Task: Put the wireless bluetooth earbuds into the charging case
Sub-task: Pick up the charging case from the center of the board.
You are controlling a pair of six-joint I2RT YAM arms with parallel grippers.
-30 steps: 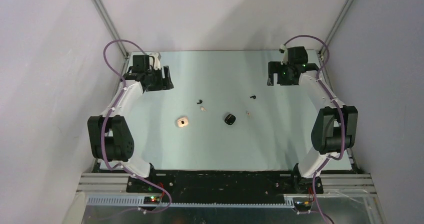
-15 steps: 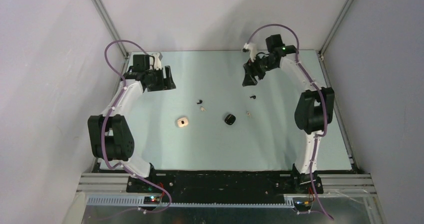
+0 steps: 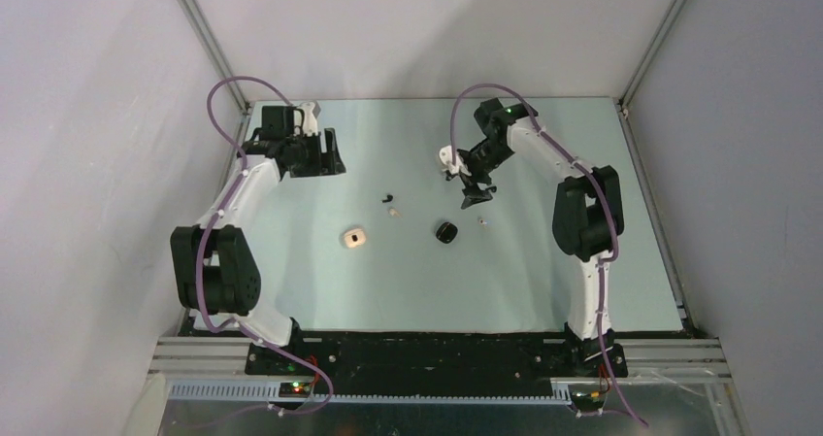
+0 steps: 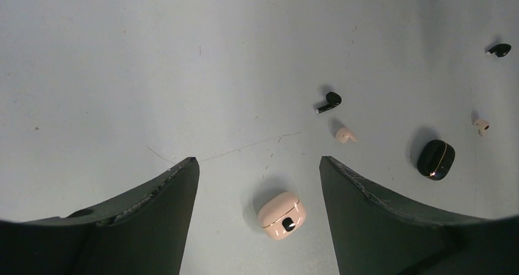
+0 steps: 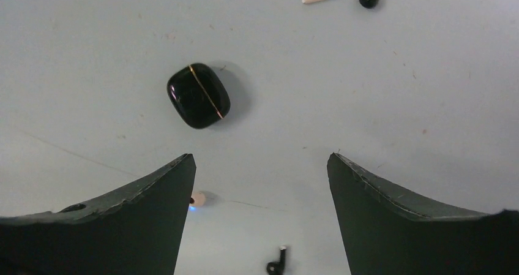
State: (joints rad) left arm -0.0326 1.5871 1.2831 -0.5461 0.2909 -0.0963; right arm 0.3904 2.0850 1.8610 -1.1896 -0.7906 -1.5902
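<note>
Both jaw pairs are being held apart; tiny black stemmed earbud (image 5: pixel 278 266) is being framed between right jaws, stem lengthwise.

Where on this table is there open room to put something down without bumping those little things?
The widest bare stretch of the table lies near, between the cream case, black case and the arm bases. The right side, beyond the right arm, is also bare. The middle is crowded: earbuds, both cases, and the right gripper hanging over them.
</note>
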